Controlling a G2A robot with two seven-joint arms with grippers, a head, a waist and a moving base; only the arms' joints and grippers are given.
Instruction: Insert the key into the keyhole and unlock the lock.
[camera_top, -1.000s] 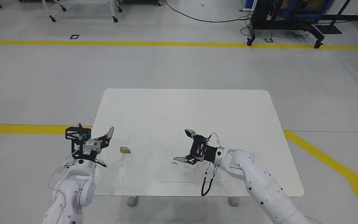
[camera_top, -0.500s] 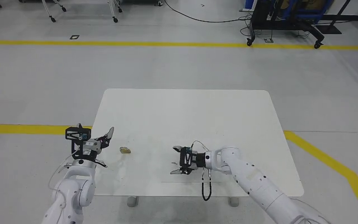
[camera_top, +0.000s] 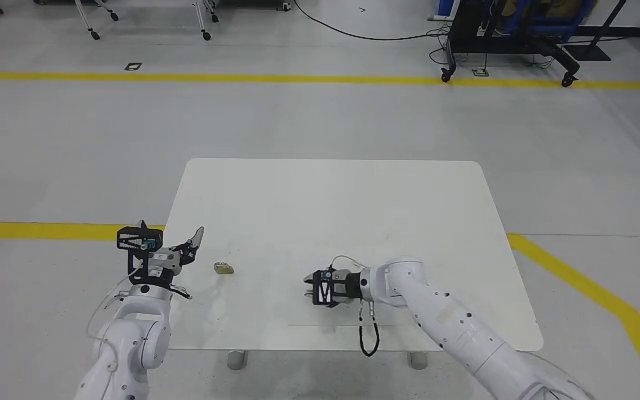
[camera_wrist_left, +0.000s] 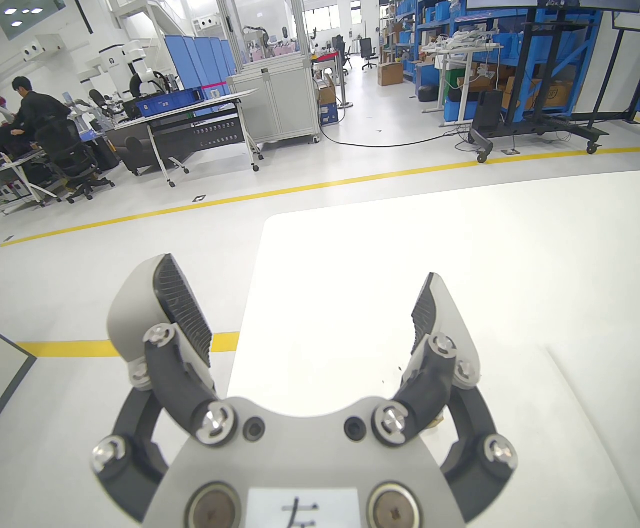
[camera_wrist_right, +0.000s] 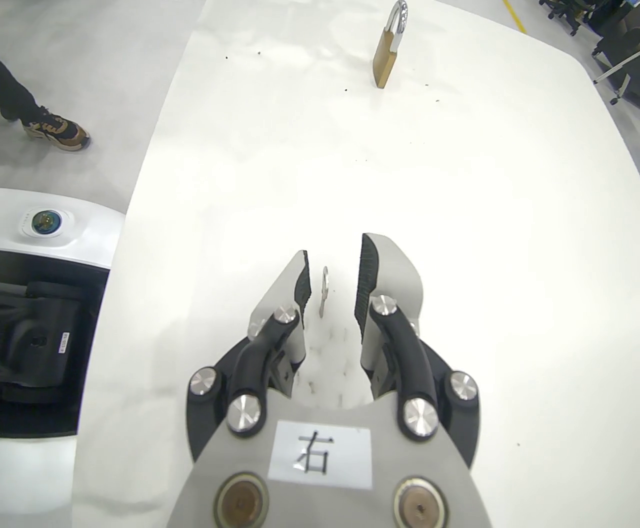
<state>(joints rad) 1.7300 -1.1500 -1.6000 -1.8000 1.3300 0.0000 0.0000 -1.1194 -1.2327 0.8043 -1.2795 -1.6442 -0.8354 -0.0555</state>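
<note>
A white worktop (camera_top: 400, 200) stands in a workshop hall. The left gripper (camera_wrist_left: 299, 272) hangs wide open at its left edge, near the brass lock (camera_wrist_right: 387, 55). The right gripper (camera_wrist_right: 334, 252), half open, straddles the key (camera_wrist_right: 324, 292) by the near edge without gripping it. The key looks thin, stiff and slippery, so pinch its bow.

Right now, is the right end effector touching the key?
Apart. Right wrist view: key lies inside the open right end effector, bare table showing on both sides.
</note>
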